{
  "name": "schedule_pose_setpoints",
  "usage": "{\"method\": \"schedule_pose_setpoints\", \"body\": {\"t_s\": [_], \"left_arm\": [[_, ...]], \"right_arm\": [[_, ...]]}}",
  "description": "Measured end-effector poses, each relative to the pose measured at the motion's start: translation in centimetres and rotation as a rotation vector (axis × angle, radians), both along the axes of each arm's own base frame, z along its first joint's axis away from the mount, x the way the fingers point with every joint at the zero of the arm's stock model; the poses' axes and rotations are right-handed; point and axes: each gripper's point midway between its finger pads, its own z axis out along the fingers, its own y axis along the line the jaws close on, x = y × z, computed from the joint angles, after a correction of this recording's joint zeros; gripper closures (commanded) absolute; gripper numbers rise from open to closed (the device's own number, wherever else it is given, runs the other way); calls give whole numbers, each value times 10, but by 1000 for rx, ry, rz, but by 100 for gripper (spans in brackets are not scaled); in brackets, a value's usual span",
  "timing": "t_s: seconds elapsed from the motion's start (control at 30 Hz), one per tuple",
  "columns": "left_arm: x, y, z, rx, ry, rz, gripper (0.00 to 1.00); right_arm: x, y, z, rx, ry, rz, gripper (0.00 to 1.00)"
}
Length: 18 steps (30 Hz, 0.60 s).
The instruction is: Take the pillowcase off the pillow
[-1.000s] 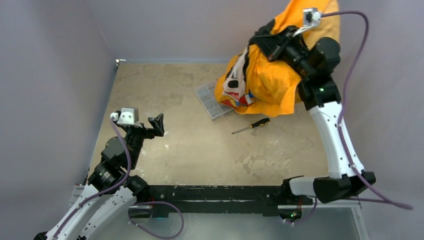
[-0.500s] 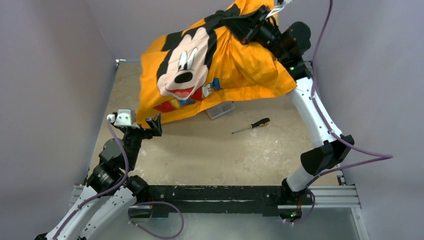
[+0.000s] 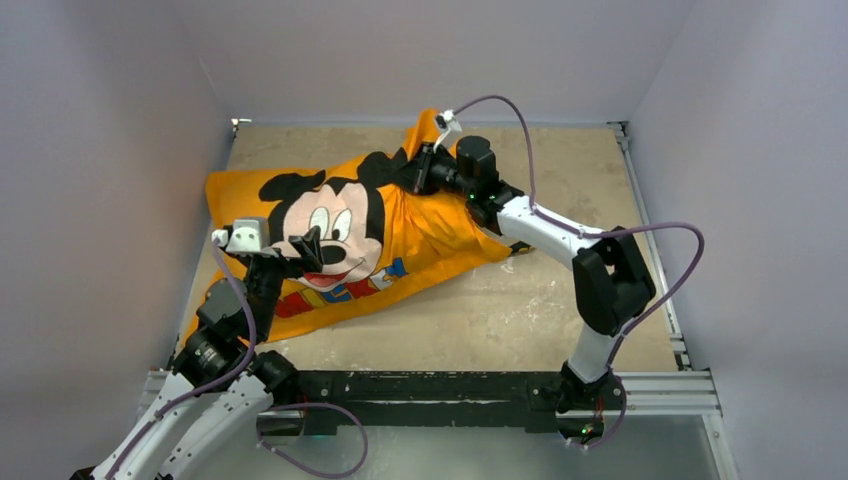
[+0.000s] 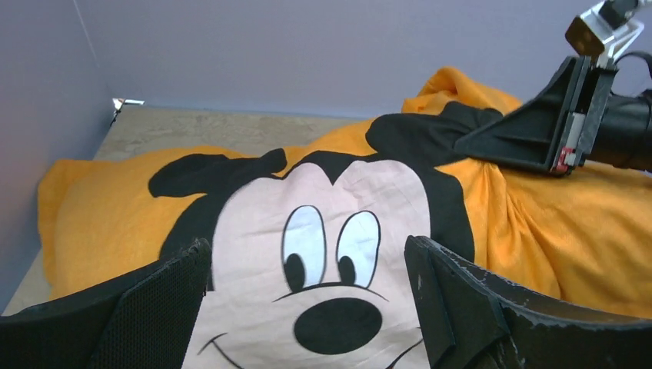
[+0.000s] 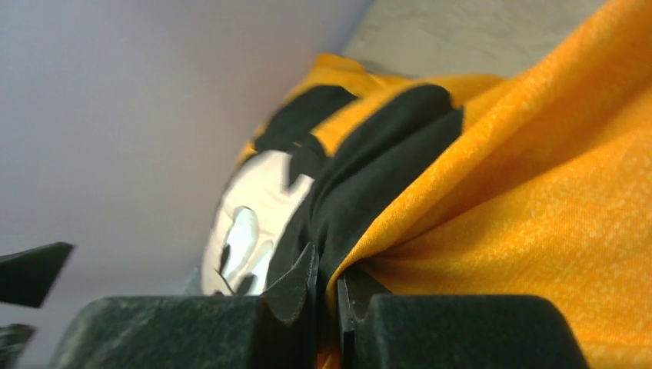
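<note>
The orange pillowcase (image 3: 440,235) with the Mickey Mouse face lies spread across the table's left and middle, print up. It also fills the left wrist view (image 4: 323,254) and the right wrist view (image 5: 530,192). My right gripper (image 3: 412,172) is shut on a bunched fold of the pillowcase at its far edge, by Mickey's ear (image 5: 329,286). My left gripper (image 3: 298,250) is open and empty, hovering high above the printed face (image 4: 307,265). The white pillow does not show; it is hidden inside the cover or out of view.
Grey walls close the table in on the left, back and right. The bare beige tabletop (image 3: 560,300) shows to the right of and in front of the pillowcase. The right arm's purple cable (image 3: 640,232) loops above the table's right side.
My right gripper swung the pillowcase down from high at the back right and laid it flat across the table toward the left. It now covers the screwdriver and clear box. The left arm barely moved.
</note>
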Motion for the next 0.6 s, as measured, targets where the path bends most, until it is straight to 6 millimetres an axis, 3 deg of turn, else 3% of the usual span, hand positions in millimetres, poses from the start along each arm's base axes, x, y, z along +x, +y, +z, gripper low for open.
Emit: {"method": "schedule_pose_setpoints", "body": {"t_s": [0.07, 0.13, 0.33, 0.47, 0.53, 0.6], "left_arm": [[0, 0, 0, 1, 2, 3, 4], [1, 0, -2, 4, 6, 5, 4], [8, -3, -11, 26, 47, 22, 3], [17, -7, -27, 45, 121, 42, 1], [22, -11, -34, 41, 166, 49, 1], [25, -15, -38, 23, 212, 60, 1]], "right_arm": [[-3, -8, -26, -44, 54, -39, 84], [-8, -18, -33, -68, 77, -73, 80], [-37, -45, 4, -88, 34, -140, 66], [-71, -50, 19, -97, 4, -125, 49], [-90, -48, 15, -119, 14, -99, 35], [-102, -50, 6, -156, 36, -93, 8]]}}
